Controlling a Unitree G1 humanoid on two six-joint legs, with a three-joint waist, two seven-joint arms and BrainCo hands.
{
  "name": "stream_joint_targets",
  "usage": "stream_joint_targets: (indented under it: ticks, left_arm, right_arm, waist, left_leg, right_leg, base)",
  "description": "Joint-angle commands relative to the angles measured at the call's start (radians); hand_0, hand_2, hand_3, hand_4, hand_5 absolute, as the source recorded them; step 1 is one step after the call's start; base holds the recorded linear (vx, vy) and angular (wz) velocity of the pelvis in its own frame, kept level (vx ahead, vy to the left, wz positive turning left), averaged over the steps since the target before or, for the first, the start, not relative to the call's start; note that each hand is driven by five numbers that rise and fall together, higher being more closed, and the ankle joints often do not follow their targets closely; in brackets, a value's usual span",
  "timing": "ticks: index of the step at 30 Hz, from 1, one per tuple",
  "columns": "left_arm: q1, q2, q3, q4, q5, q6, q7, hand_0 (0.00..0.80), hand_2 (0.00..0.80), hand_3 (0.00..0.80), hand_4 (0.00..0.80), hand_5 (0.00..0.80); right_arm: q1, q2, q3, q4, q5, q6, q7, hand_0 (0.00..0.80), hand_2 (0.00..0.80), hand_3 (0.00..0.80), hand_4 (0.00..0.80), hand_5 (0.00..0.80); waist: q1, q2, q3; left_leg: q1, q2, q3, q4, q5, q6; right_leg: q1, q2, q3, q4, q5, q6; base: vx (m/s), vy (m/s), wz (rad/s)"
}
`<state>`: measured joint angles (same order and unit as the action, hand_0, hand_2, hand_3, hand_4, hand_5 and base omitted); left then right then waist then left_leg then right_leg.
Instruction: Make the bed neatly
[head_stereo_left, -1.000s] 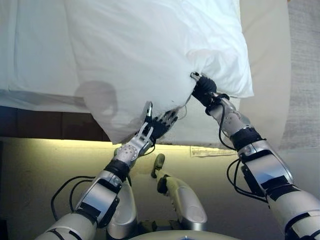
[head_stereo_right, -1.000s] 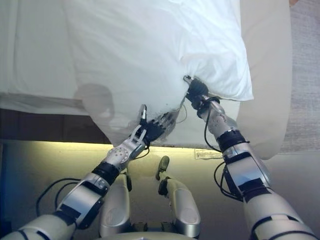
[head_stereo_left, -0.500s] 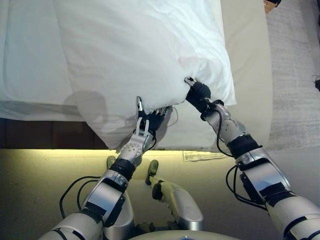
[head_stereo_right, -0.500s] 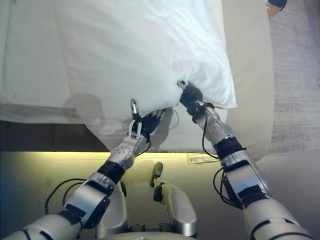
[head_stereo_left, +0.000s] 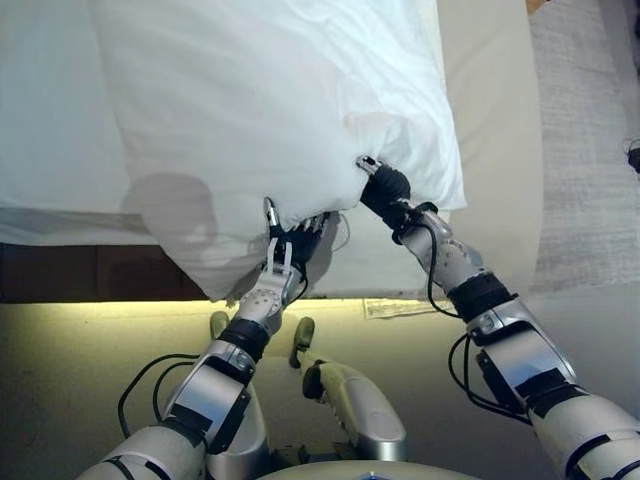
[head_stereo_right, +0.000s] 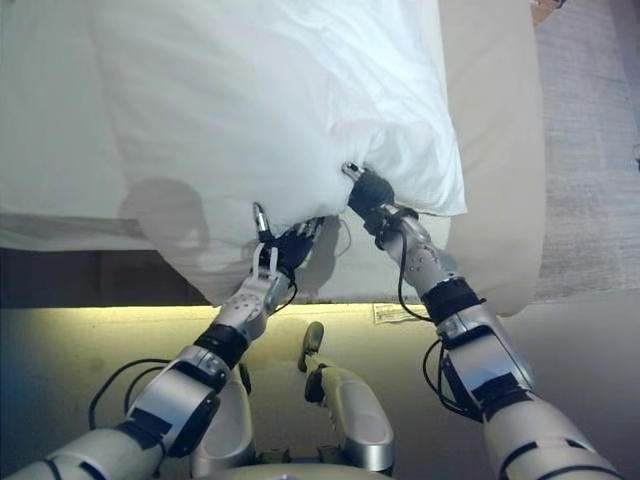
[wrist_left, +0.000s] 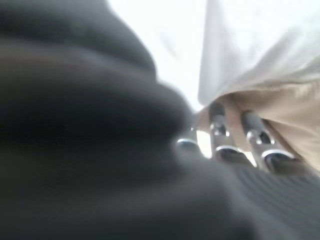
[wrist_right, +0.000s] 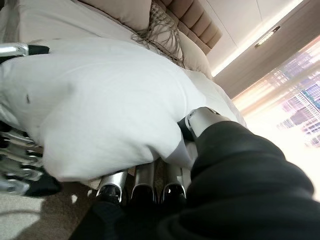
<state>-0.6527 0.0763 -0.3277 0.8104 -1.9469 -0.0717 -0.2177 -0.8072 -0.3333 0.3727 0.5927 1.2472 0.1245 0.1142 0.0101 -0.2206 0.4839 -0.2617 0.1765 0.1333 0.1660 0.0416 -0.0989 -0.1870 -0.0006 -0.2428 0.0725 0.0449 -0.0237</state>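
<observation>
A large white pillow (head_stereo_left: 270, 100) lies over the bed, and its near edge hangs past the bed's side. My left hand (head_stereo_left: 292, 248) reaches under the pillow's near edge, fingers below and thumb up against the cloth, not yet pinching it. My right hand (head_stereo_left: 385, 190) holds the near edge further right. In the right wrist view its fingers (wrist_right: 142, 185) lie beneath the pillow (wrist_right: 100, 110) and its thumb presses on top. The left wrist view shows the left hand's fingers (wrist_left: 250, 135) tucked under the pillow's edge (wrist_left: 260, 55).
A white sheet (head_stereo_left: 45, 120) covers the bed on the left and a beige bedspread (head_stereo_left: 495, 150) on the right. The dark bed base (head_stereo_left: 80, 275) runs below, with a label (head_stereo_left: 395, 307) at the edge. Grey carpet (head_stereo_left: 590, 150) is on the right. A fringed beige cushion (wrist_right: 125, 10) lies by the headboard (wrist_right: 200, 25).
The whole view has shifted, so the camera has moved. The right hand keeps its hold on the pillow's near edge. The left hand has turned more upright under it.
</observation>
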Motion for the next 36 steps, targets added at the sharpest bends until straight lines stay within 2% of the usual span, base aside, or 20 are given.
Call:
stream_joint_targets:
  ticks: [1, 8, 11, 12, 20, 23, 24, 30, 36]
  left_arm:
    - [-0.103, 0.020, 0.061, -0.006, -0.014, -0.046, -0.055, 0.000, 0.000, 0.000, 0.000, 0.000]
    - [-0.149, 0.075, 0.104, 0.014, -0.005, -0.047, -0.060, 0.000, 0.000, 0.000, 0.000, 0.000]
    - [-0.163, 0.099, 0.115, 0.019, 0.000, -0.042, -0.065, 0.502, 0.502, 0.502, 0.502, 0.502]
    - [-0.166, 0.105, 0.118, 0.019, -0.002, -0.041, -0.068, 0.800, 0.800, 0.800, 0.800, 0.800]
    - [-0.188, 0.133, 0.133, 0.021, 0.015, -0.025, -0.064, 0.800, 0.800, 0.800, 0.800, 0.800]
    - [-0.191, 0.138, 0.139, 0.024, 0.026, -0.022, -0.059, 0.800, 0.800, 0.800, 0.800, 0.800]
    - [-0.192, 0.138, 0.139, 0.024, 0.027, -0.021, -0.060, 0.800, 0.800, 0.800, 0.800, 0.800]
    - [-0.182, 0.152, 0.153, 0.024, 0.036, -0.022, -0.066, 0.800, 0.800, 0.800, 0.800, 0.800]
    - [-0.147, 0.172, 0.188, 0.044, 0.012, -0.020, -0.102, 0.800, 0.800, 0.800, 0.800, 0.800]
  right_arm:
    - [0.040, -0.030, -0.034, -0.200, 0.048, -0.019, 0.063, 0.800, 0.800, 0.800, 0.800, 0.800]
    - [0.093, -0.025, -0.029, -0.209, 0.033, -0.003, 0.086, 0.800, 0.800, 0.800, 0.800, 0.800]
    - [0.099, -0.027, -0.026, -0.207, 0.033, -0.002, 0.094, 0.800, 0.800, 0.800, 0.800, 0.800]
    - [0.100, -0.026, -0.026, -0.206, 0.030, -0.001, 0.096, 0.800, 0.800, 0.800, 0.800, 0.800]
    - [0.082, -0.027, -0.009, -0.182, 0.013, 0.002, 0.076, 0.800, 0.800, 0.800, 0.800, 0.800]
    - [0.072, -0.033, -0.004, -0.153, 0.002, 0.028, 0.045, 0.781, 0.781, 0.781, 0.781, 0.781]
    - [0.071, -0.033, -0.002, -0.144, -0.001, 0.038, 0.030, 0.000, 0.000, 0.000, 0.000, 0.000]
    - [0.068, -0.032, 0.008, -0.063, -0.025, 0.094, -0.008, 0.000, 0.000, 0.000, 0.000, 0.000]
    - [0.106, -0.023, -0.011, 0.020, -0.034, 0.144, 0.000, 0.000, 0.000, 0.000, 0.000, 0.000]
  waist:
    - [-0.018, -0.070, -0.021]
    - [-0.025, -0.067, -0.024]
    - [-0.024, -0.066, -0.024]
    - [-0.023, -0.065, -0.024]
    - [-0.017, -0.055, -0.027]
    - [-0.013, -0.046, -0.031]
    - [-0.012, -0.042, -0.031]
    - [-0.002, -0.013, -0.044]
    - [0.004, 0.037, -0.084]
  left_leg:
    - [0.002, 0.054, -0.012, 0.008, -0.026, -0.010]
    - [0.019, 0.053, -0.009, -0.003, -0.024, -0.012]
    - [0.023, 0.051, -0.009, -0.009, -0.022, -0.013]
    - [0.024, 0.052, -0.009, -0.010, -0.022, -0.014]
    - [0.031, 0.044, -0.009, -0.022, -0.019, -0.015]
    - [0.039, 0.038, -0.011, -0.029, -0.017, -0.016]
    - [0.042, 0.036, -0.011, -0.032, -0.016, -0.016]
    - [0.066, 0.014, -0.018, -0.057, -0.011, -0.014]
    - [0.112, -0.014, -0.022, -0.103, -0.004, -0.015]
  right_leg:
    - [-0.007, -0.091, -0.001, 0.074, -0.005, 0.129]
    - [0.007, -0.090, -0.007, 0.066, -0.006, 0.130]
    - [0.010, -0.091, -0.009, 0.063, -0.004, 0.131]
    - [0.011, -0.092, -0.011, 0.062, -0.003, 0.131]
    - [0.017, -0.096, -0.016, 0.054, -0.003, 0.133]
    - [0.024, -0.100, -0.018, 0.049, -0.002, 0.135]
    - [0.025, -0.102, -0.019, 0.048, -0.002, 0.136]
    - [0.043, -0.120, -0.023, 0.045, -0.007, 0.139]
    - [0.082, -0.147, -0.027, 0.025, -0.013, 0.144]
  base:
    - [0.000, 0.000, 0.00]
    - [0.000, 0.000, 0.00]
    - [0.000, 0.000, 0.00]
    - [0.000, 0.000, 0.00]
    - [-0.016, 0.012, 0.00]
    - [-0.019, 0.033, 0.00]
    - [-0.029, 0.062, 0.01]
    - [-0.035, 0.078, 0.01]
    - [-0.022, 0.141, 0.04]
